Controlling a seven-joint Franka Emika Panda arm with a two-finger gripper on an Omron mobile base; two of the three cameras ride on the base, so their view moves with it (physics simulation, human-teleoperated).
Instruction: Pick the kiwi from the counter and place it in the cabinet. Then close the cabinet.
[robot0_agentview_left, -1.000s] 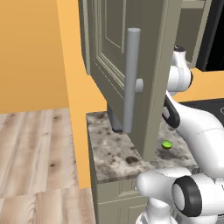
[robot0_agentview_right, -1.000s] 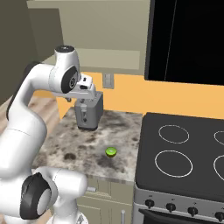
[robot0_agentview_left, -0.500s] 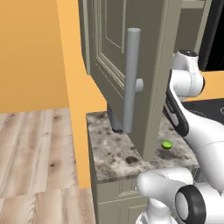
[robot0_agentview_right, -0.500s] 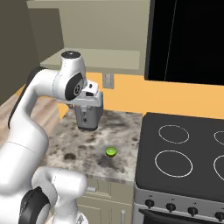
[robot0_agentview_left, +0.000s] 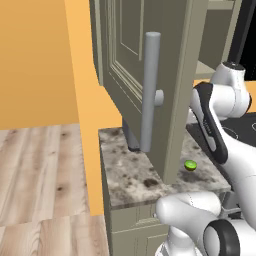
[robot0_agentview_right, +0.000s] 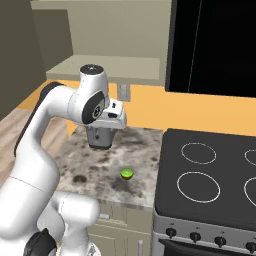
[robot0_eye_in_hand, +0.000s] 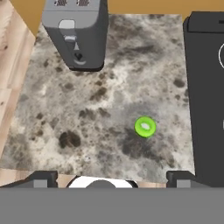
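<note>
The cabinet (robot0_agentview_left: 150, 75) is hanging open above the counter (robot0_eye_in_hand: 109, 109), its door swung out toward the room with the long bar handle (robot0_agentview_left: 149, 92) facing the left base camera. Beside the granite slab the black stovetop (robot0_agentview_right: 210, 180) is sitting flush against its edge. At the back of the counter a grey toaster (robot0_eye_in_hand: 78, 33) is standing upright, well apart from the fruit. The gripper (robot0_eye_in_hand: 111, 177) is hovering high over the slab and looking straight down, its jaws standing wide with nothing between them. The kiwi (robot0_eye_in_hand: 145, 127) is lying alone on the granite near the stovetop edge, slightly to one side of the gripper's line. It is probably light and a little soft, round enough to roll, so pinching it gently across its middle looks safest.
</note>
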